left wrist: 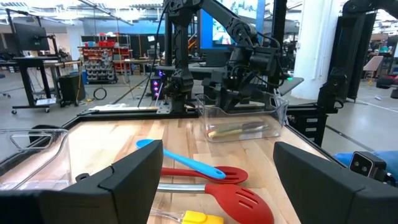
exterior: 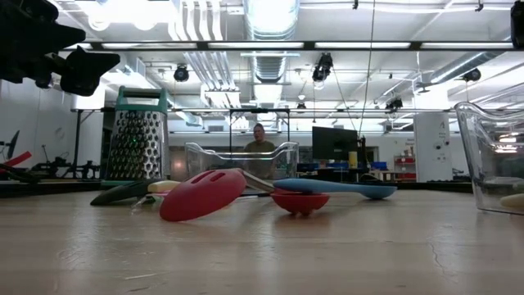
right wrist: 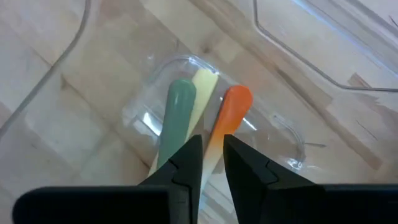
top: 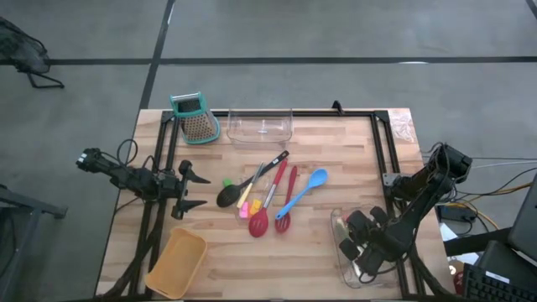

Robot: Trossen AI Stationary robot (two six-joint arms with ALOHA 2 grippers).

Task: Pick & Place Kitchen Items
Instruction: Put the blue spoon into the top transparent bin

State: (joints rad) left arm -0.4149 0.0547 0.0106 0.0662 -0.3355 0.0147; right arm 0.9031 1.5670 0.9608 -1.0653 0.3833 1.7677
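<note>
My right gripper (top: 359, 256) reaches steeply down into a clear bin (top: 338, 225) at the table's near right. It is shut on an orange-handled tool, which lies beside a green handle (right wrist: 177, 112) and a cream handle in that bin. In the table's middle lie a black ladle (top: 231, 195), two red spoons (top: 260, 220), a blue spoon (top: 306, 188) and small yellow, orange and green pieces, some lying across others. My left gripper (top: 200, 190) waits open and level at the left, pointing at this pile. My right gripper pinches the orange handle between its two fingers, which come slanting down from above and lie roughly along the tool. The handle's free end (right wrist: 205, 79) points to the bin's corner. Whether that end rests on the bin's floor, I cannot tell.
A teal-topped metal grater (top: 195, 117) and a second clear bin (top: 260, 126) stand at the far edge. A tan bin (top: 178, 262) sits at the near left. Black frame rails run along the table's sides. A person (exterior: 260, 141) sits far behind the table.
</note>
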